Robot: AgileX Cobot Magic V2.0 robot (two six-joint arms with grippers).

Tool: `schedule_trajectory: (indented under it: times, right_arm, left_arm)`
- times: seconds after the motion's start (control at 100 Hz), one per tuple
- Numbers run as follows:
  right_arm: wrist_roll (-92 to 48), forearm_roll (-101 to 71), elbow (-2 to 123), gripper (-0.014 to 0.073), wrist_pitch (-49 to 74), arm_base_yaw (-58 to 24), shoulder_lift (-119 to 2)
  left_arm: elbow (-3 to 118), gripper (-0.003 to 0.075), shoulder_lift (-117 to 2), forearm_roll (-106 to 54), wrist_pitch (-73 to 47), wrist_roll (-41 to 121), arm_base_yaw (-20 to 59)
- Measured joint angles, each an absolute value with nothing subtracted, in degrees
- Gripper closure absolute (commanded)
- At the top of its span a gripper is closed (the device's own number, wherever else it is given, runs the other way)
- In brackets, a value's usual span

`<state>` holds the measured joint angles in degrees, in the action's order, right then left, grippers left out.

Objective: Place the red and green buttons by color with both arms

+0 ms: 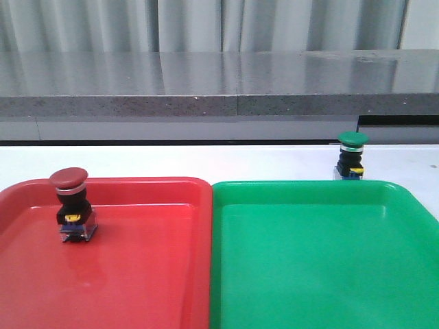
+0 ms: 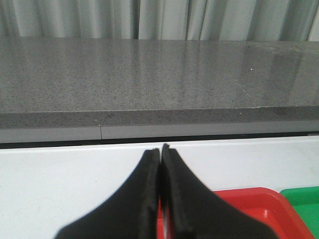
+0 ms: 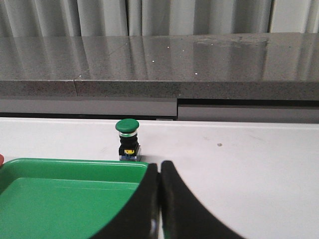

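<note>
The red button (image 1: 72,203) stands upright inside the red tray (image 1: 151,274), near its far left corner. The green button (image 1: 351,156) stands upright on the white table just behind the green tray (image 1: 322,274), at its far right; it also shows in the right wrist view (image 3: 127,139). My left gripper (image 2: 160,149) is shut and empty, over the red tray's near left corner (image 2: 249,199). My right gripper (image 3: 160,167) is shut and empty at the green tray's right rim (image 3: 75,164), short of the green button. Neither arm shows in the front view.
A grey stone counter (image 1: 219,82) with a raised front edge runs along the back of the white table (image 1: 206,161). The two trays sit side by side, touching, and fill the near part of the table. A curtain hangs behind.
</note>
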<state>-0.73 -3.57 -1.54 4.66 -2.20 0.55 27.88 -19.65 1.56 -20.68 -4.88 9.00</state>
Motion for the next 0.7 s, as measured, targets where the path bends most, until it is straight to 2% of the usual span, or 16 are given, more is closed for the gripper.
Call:
schedule_trajectory:
  times: [0.31,0.7]
  right_arm:
    - [-0.7,-3.6,-1.5,0.0661,4.7,-2.2,0.6]
    - [-0.7,-3.6,-1.5,0.0661,4.7,-2.2,0.6]
  left_arm:
    - [25.7,0.0739,-19.5,1.8,-18.3,-4.9,8.0]
    - [9.2,0.0739,-9.6,2.7,-10.3,-4.9,3.2]
